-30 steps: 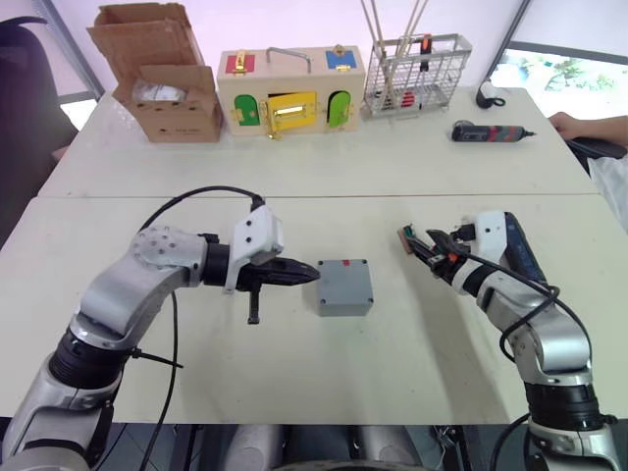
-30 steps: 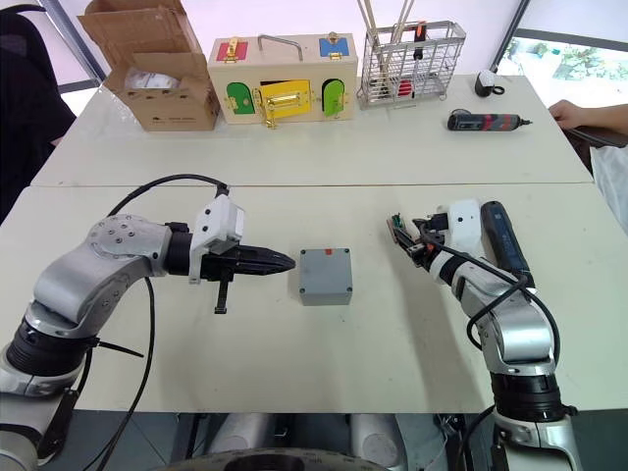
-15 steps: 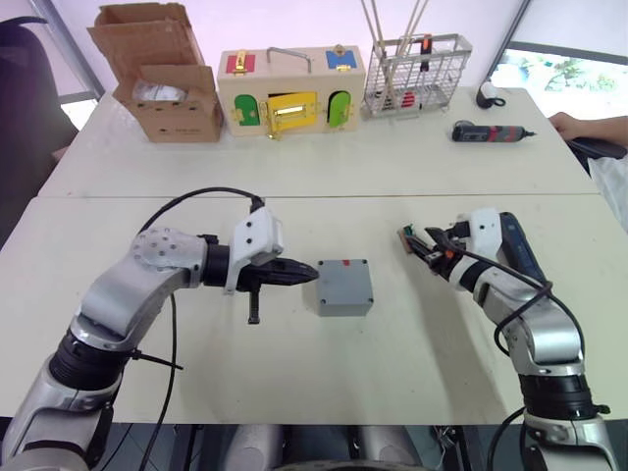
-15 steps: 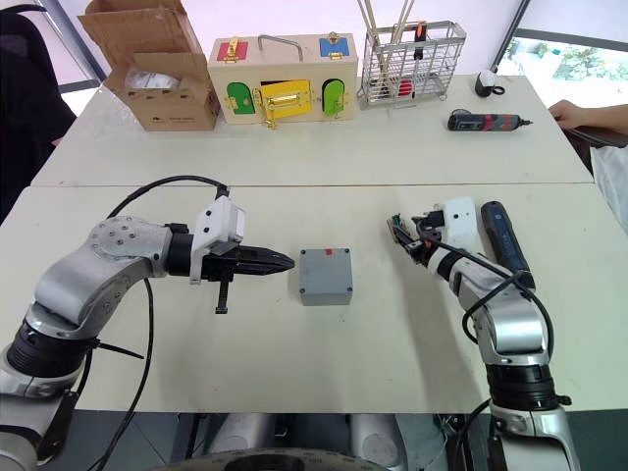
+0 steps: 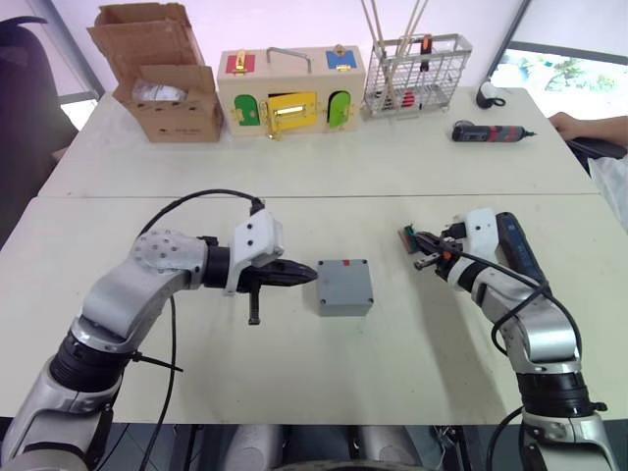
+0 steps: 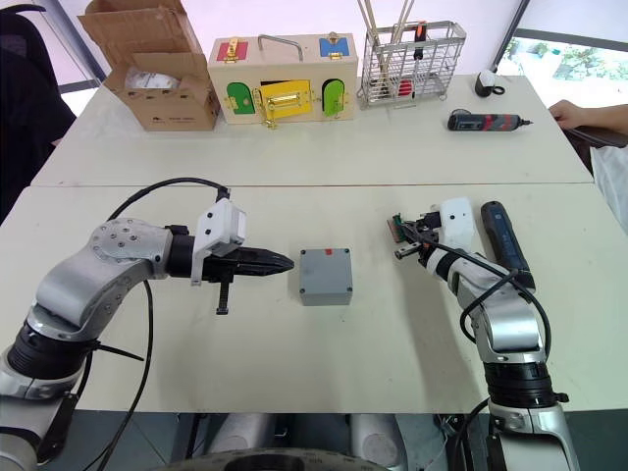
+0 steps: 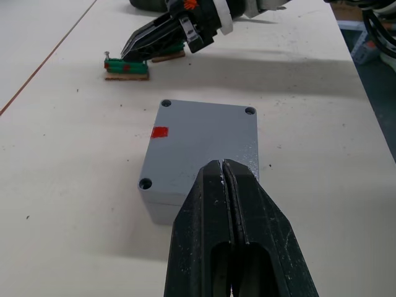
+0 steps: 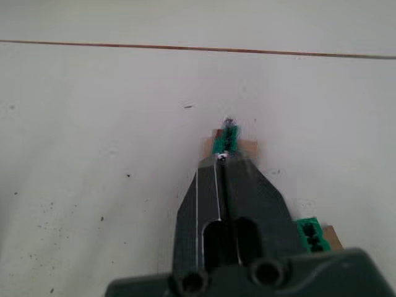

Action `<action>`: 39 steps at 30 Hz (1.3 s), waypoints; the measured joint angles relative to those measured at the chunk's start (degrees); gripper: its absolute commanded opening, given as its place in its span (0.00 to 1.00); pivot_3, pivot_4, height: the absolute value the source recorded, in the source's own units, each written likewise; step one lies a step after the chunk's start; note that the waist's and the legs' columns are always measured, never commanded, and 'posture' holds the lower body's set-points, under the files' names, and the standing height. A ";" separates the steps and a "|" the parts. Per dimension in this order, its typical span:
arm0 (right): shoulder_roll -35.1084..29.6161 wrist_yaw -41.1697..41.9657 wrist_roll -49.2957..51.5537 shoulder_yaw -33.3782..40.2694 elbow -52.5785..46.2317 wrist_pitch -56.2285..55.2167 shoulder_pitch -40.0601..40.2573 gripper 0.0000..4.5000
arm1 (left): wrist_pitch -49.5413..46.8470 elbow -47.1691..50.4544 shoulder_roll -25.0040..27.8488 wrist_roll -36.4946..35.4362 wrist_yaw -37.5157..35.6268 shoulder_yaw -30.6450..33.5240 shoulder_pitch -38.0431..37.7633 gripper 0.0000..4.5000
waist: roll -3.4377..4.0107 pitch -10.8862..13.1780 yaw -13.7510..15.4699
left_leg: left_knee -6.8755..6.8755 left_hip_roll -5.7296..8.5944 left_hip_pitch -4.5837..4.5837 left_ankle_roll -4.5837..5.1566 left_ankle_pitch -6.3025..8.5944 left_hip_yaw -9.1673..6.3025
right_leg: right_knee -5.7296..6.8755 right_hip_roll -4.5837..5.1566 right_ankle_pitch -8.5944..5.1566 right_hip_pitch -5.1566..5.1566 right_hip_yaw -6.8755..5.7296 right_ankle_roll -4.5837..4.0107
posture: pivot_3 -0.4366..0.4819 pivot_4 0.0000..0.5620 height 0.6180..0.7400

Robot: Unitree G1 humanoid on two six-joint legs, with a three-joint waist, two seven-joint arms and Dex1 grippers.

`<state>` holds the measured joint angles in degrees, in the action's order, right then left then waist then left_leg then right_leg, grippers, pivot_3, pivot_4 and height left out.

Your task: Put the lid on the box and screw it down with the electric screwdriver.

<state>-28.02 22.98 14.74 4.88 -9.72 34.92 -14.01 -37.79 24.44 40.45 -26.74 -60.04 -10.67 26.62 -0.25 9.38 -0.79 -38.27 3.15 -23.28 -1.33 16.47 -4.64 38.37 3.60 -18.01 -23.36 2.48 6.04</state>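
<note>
The box (image 5: pixel 344 287) is found at the middle of the bench (image 5: pixel 294 373), the lid (image 7: pixel 201 145) seated on top, red mark visible. The left tool (image 5: pixel 312 274) is held closed and empty, just beside the box's left side. The right tool (image 6: pixel 399 251) is closed, its tips at a small green block (image 8: pixel 225 139). The electric screwdriver (image 6: pixel 503 241) lies beside the right arm.

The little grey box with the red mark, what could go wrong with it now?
The shut left gripper points at the small square grey plastic box from close by; a forward slip could shove it. The shut right gripper sits at a small green holder with a tiny screw, which could drop.
</note>
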 measured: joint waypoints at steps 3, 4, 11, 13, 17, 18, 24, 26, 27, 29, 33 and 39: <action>0.00 0.23 -0.20 -0.16 0.03 0.01 -0.01 0.02 | 0.01 0.00 -0.01 0.01 0.24 0.00 0.00 0.00 | 0.00 0.00 0.00 | 0.00 0.00 0.00 0.00 0.00 0.00 | 0.00 0.00 0.00 0.00 0.00 0.00 | 0.48 0.27 1.00; 0.00 0.28 -0.36 -0.16 0.03 0.01 -0.01 0.02 | 0.02 0.00 -0.02 0.02 0.30 0.00 0.00 0.00 | 0.00 0.00 0.00 | 0.00 0.00 0.00 0.00 0.00 0.00 | 0.00 0.00 0.00 0.00 0.00 0.00 | 0.48 0.27 1.00; -0.01 0.72 -0.96 -0.16 0.04 0.01 -0.08 0.02 | 0.08 -0.01 -0.24 0.04 0.49 0.00 -0.01 0.00 | 0.00 0.00 0.00 | 0.00 0.00 0.00 0.00 0.00 0.00 | 0.01 0.00 0.00 0.00 0.00 0.00 | 0.48 0.27 1.00; -0.01 0.96 -1.11 -0.16 0.26 0.01 -0.29 0.02 | 0.37 -0.03 -0.60 0.06 0.54 -0.01 -0.02 0.00 | 0.00 0.00 0.00 | 0.00 0.00 0.00 0.00 0.00 0.00 | 0.00 0.00 0.00 0.00 0.00 0.00 | 0.48 0.27 1.00; -0.02 1.17 -1.25 -0.16 0.78 0.00 -0.69 0.02 | 0.67 -0.04 -0.71 0.09 0.61 -0.02 -0.02 0.00 | 0.00 0.00 -0.01 | 0.00 0.00 0.00 0.00 0.00 0.00 | 0.01 0.00 0.00 0.00 0.00 0.00 | 0.48 0.27 1.00; -0.02 1.24 -1.27 -0.16 0.87 0.00 -0.76 0.02 | 0.68 -0.04 -0.78 0.09 0.67 -0.02 -0.03 0.00 | 0.00 0.00 -0.02 | 0.00 0.00 0.00 0.00 0.00 0.00 | 0.01 0.00 0.00 0.00 0.00 0.00 | 0.48 0.27 1.00; -0.03 1.59 -1.42 -0.16 0.93 0.02 -0.86 0.02 | 0.76 -0.05 -1.06 0.10 0.85 -0.03 -0.38 0.00 | 0.00 0.00 -0.03 | 0.00 0.00 0.00 0.00 0.00 0.00 | 0.01 0.00 0.00 0.00 0.00 0.00 | 0.48 0.27 1.00; -0.05 1.65 -1.50 -0.16 0.93 0.08 -0.86 0.02 | 0.76 -0.09 -1.06 0.11 0.84 -0.03 -0.74 0.00 | 0.00 0.00 -0.01 | 0.00 0.00 0.00 0.00 0.00 0.00 | 0.01 0.00 0.00 0.00 0.00 0.00 | 0.48 0.27 1.00; -0.07 1.73 -1.51 -0.16 0.93 0.12 -0.86 0.02 | 0.76 -0.09 -1.06 0.11 0.83 -0.03 -0.75 0.00 | 0.00 0.00 0.02 | 0.00 0.00 0.00 0.00 0.00 0.00 | 0.01 0.00 0.00 0.00 0.00 0.00 | 0.48 0.27 1.00; -0.12 1.95 -1.53 -0.16 0.91 0.15 -0.86 0.02 | 0.76 -0.11 -1.06 0.12 0.81 -0.03 -0.75 0.00 | 0.00 0.00 0.00 | 0.00 0.00 0.00 0.00 0.00 0.00 | 0.01 0.00 0.00 0.00 0.00 0.00 | 0.48 0.27 1.00; -0.27 2.14 -1.54 -0.13 0.81 0.33 -0.86 0.02 | 0.89 -0.66 -1.06 0.15 0.50 -0.03 -0.75 0.00 | 0.00 0.00 0.00 | 0.00 0.00 0.00 0.00 0.00 0.00 | 0.01 0.00 0.00 0.00 0.00 0.00 | 0.48 0.27 1.00; -0.54 2.25 -1.12 -0.05 -1.77 2.09 -0.91 0.02 | 1.12 -1.40 -1.26 0.48 0.43 -0.14 -0.69 0.00 | 0.00 0.00 -0.01 | 0.00 0.00 0.00 0.00 0.00 0.00 | 0.01 0.00 0.00 0.00 0.00 0.00 | 0.48 0.27 1.00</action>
<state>-28.57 25.23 13.62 4.83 -11.49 37.01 -14.92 -36.68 23.04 39.19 -26.26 -59.62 -10.81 25.93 -0.25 9.38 -0.80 -38.27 3.15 -23.28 -1.33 16.47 -4.64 38.38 3.61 -18.01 -23.36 2.48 6.04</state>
